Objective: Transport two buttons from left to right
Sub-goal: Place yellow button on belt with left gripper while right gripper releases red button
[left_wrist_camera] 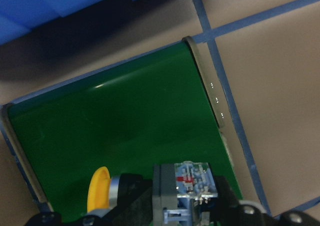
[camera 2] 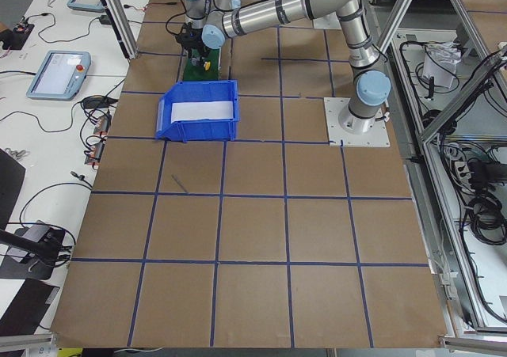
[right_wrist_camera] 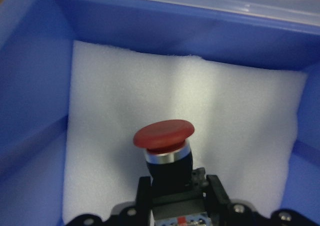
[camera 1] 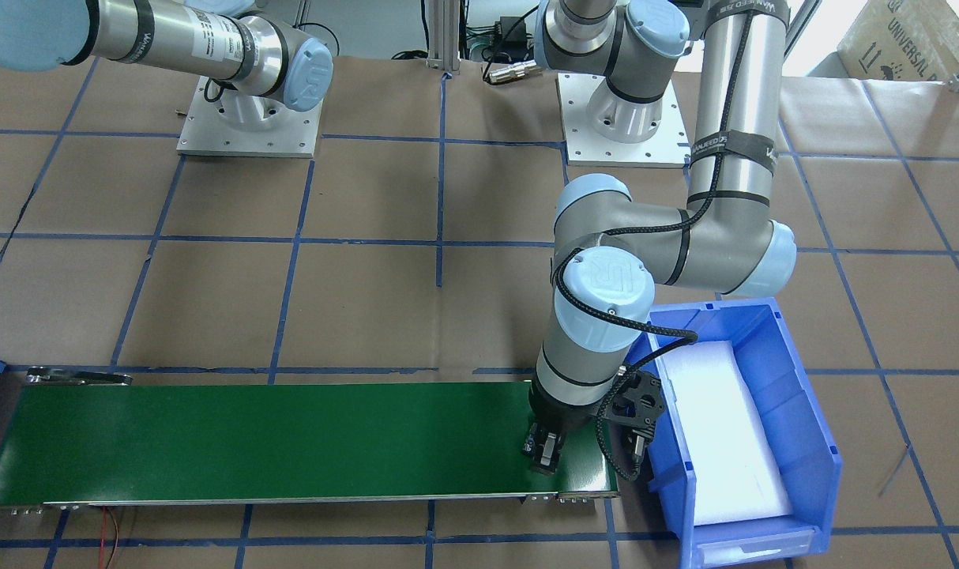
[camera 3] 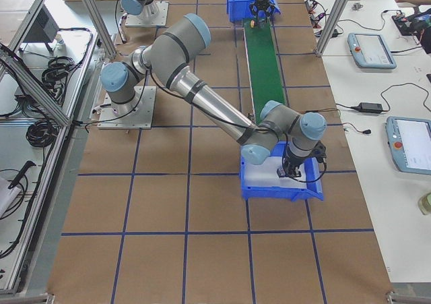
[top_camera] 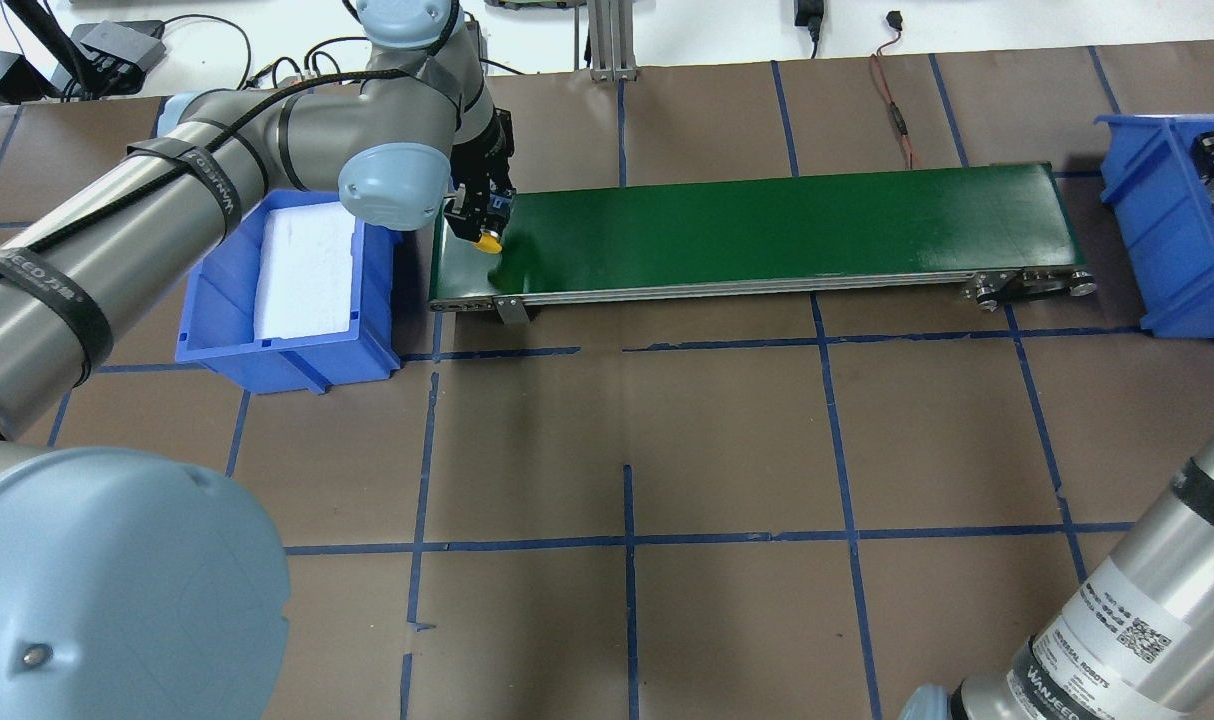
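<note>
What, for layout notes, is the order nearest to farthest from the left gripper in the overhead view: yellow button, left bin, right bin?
1. Yellow button: just below the left gripper, on the belt.
2. Left bin: beside the belt's left end.
3. Right bin: past the belt's right end.
</note>
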